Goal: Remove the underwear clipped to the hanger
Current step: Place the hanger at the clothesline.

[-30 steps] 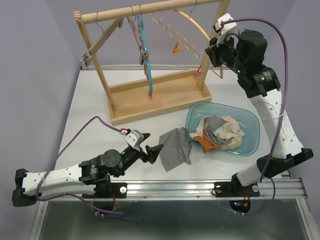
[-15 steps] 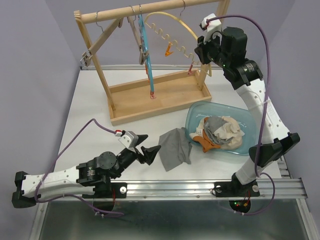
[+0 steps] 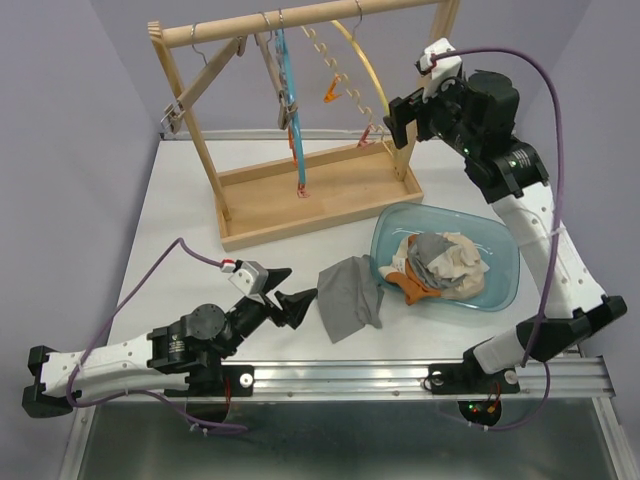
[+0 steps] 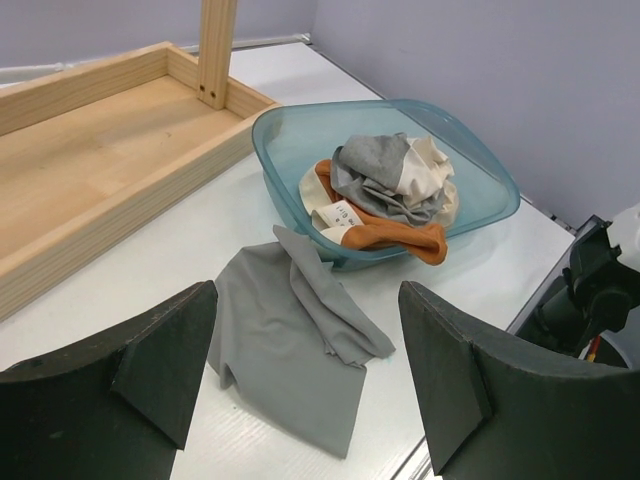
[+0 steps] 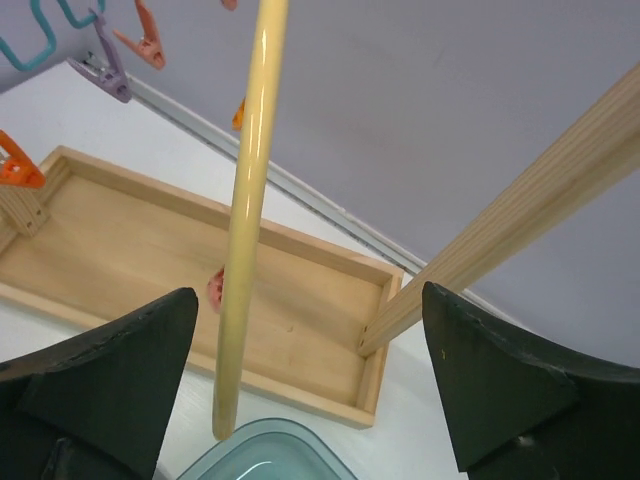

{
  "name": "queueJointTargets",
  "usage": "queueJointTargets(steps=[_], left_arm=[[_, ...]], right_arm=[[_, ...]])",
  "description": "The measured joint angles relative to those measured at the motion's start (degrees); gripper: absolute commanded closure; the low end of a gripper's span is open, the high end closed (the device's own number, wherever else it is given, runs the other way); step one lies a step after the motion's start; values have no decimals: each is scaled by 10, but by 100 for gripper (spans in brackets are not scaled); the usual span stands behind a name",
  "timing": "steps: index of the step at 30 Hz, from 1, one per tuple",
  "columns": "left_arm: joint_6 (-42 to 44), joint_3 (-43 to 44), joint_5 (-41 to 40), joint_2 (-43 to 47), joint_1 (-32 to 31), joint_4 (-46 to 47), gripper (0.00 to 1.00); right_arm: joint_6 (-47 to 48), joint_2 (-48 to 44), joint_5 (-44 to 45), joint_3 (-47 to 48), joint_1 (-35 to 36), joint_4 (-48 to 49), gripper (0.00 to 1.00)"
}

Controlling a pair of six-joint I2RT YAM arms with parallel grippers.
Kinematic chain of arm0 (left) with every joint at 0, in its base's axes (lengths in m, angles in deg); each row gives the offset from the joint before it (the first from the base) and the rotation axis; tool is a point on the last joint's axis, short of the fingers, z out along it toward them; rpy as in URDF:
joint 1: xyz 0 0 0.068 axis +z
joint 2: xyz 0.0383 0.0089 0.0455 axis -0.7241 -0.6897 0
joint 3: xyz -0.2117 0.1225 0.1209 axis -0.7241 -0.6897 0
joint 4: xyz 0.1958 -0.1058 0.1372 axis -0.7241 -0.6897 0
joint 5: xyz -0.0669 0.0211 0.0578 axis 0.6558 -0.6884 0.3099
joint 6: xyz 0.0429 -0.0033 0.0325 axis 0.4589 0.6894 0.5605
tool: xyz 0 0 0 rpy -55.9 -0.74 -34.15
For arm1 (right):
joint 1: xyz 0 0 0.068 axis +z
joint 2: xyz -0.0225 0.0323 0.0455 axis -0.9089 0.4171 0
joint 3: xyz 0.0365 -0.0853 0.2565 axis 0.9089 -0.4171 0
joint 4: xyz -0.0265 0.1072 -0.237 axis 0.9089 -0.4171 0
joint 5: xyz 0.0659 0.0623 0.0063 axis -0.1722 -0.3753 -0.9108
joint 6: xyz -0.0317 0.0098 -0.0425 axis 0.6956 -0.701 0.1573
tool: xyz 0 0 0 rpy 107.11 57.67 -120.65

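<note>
A pale, smooth bench [image 3: 180, 220] carries one wooden rack [image 3: 310, 195] along its far edge. One rounded, translucent blue tub [image 3: 505, 270] sits toward the right edge, holding a crumpled heap of soft underwear [image 3: 445, 262] (grey, cream, orange-brown). One more grey piece [image 3: 350, 297] lies near the front edge, just beside the tub. A glossy yellow hanger [image 5: 250, 200] hangs between the fingers of the right hand [image 5: 308, 300], which are spread and not gripping it. The left hand [image 4: 305, 295] is spread wide too, empty.
</note>
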Motion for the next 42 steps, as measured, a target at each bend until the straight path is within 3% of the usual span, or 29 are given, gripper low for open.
queueJointTargets(steps=[13,25,29,36,42], left_arm=[[13,52,-17,-26,0,-47,12],[64,121,-56,-56,14,-75,6],[73,142,-30,-85,78,-83,6],[65,147,79,-116,267,-84,5],[30,148,106,-133,357,-97,4]], right_arm=[[17,-248,0,-221,0,22,0],[68,-386,-3,-457,0,14,0],[78,-407,-24,-504,0,13,0],[101,-411,-89,-552,0,9,0],[151,-398,-192,-579,0,-1,0]])
